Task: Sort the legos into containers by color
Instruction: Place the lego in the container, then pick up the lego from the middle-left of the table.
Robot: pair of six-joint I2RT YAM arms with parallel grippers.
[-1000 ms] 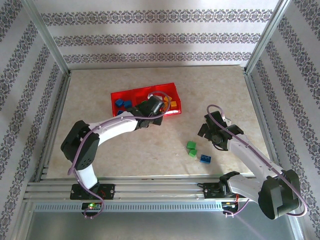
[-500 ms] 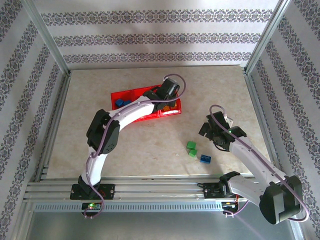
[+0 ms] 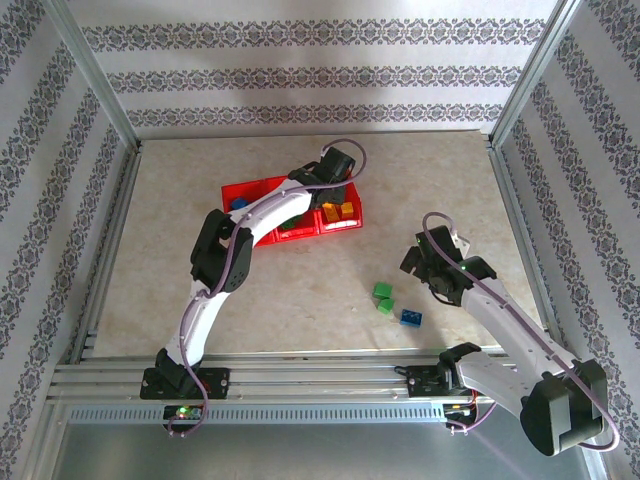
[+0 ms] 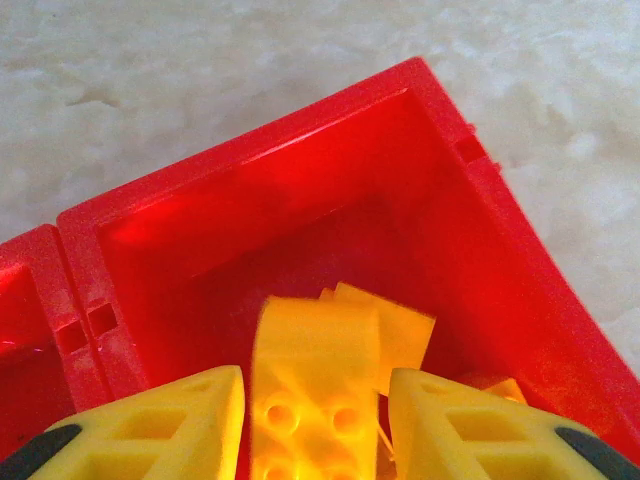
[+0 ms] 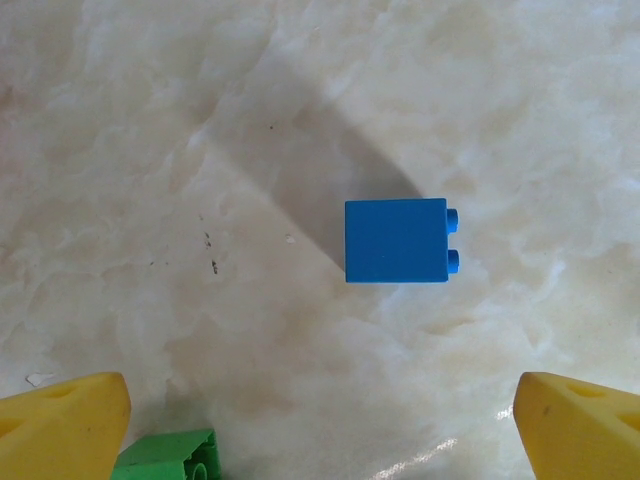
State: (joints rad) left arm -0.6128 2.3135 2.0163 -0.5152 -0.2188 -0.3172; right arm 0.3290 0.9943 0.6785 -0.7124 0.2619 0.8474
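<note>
Left claw had swung toward the back of the tray over the last second, at its right-end compartment, which now lay directly below and ahead of the fingers. Between those fingers sat a yellow brick, its upper edge blurred, with only slivers of gap on either side. Whether it was pinched or already freed could not be told, though the jaws seemed to be easing apart. Other yellow pieces lay just beyond it on the compartment floor, so this looked like the correct bin and the drop nearly done. Right claw had stayed spread wide, holding nothing, with a blue brick ahead of it and a green brick just beside one finger; both waited to be sorted.
</note>
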